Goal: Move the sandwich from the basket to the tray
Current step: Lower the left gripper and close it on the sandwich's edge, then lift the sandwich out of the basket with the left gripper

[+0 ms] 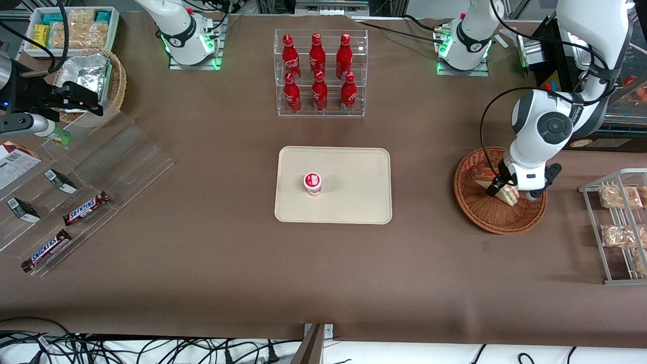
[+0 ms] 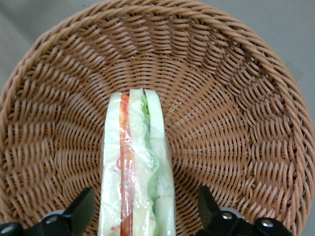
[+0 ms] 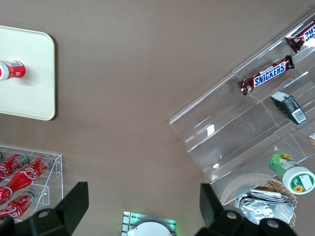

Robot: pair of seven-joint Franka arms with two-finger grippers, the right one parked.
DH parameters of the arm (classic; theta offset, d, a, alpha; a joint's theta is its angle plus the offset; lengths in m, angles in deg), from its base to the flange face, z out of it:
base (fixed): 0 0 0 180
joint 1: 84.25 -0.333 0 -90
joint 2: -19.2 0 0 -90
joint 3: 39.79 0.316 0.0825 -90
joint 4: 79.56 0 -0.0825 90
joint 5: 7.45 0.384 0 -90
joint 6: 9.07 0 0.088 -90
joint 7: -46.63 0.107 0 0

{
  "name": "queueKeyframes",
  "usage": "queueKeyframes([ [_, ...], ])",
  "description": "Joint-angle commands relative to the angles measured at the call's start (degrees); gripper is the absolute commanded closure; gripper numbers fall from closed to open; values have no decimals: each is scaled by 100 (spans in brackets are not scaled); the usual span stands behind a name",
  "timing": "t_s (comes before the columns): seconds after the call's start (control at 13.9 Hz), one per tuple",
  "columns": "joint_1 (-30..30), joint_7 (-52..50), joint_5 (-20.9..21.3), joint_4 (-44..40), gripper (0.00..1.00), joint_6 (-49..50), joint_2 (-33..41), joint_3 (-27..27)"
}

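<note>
The sandwich [image 1: 508,195], a plastic-wrapped wedge of pale bread with red and green layers [image 2: 135,162], lies in the round reddish-brown wicker basket [image 1: 498,218] toward the working arm's end of the table. My left gripper [image 1: 504,191] is lowered into the basket [image 2: 221,98] and stands open [image 2: 145,211]. One black finger sits on each side of the sandwich's wide end, with a gap between each finger and the wrap. The cream-beige tray [image 1: 354,167] lies flat at the table's middle, with a small red-and-white cup [image 1: 312,183] standing on it.
An acrylic rack of red bottles [image 1: 318,71] stands farther from the front camera than the tray. A wire rack of bagged snacks [image 1: 619,222] sits beside the basket near the table's end. Clear shelves with Snickers bars [image 1: 86,207] and a paler basket [image 1: 117,83] lie toward the parked arm's end.
</note>
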Motion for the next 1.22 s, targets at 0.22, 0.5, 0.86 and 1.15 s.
queueKeyframes([
  [0.22, -28, -42, 198, 147, 100, -155, 94, -19],
  [0.5, -37, 133, 189, 86, 100, 37, 269, -19],
  [0.86, -28, 476, 14, -589, 100, 1301, 560, -176],
  [1.15, -19, 1468, -749, -1704, 100, 2758, 569, -265],
])
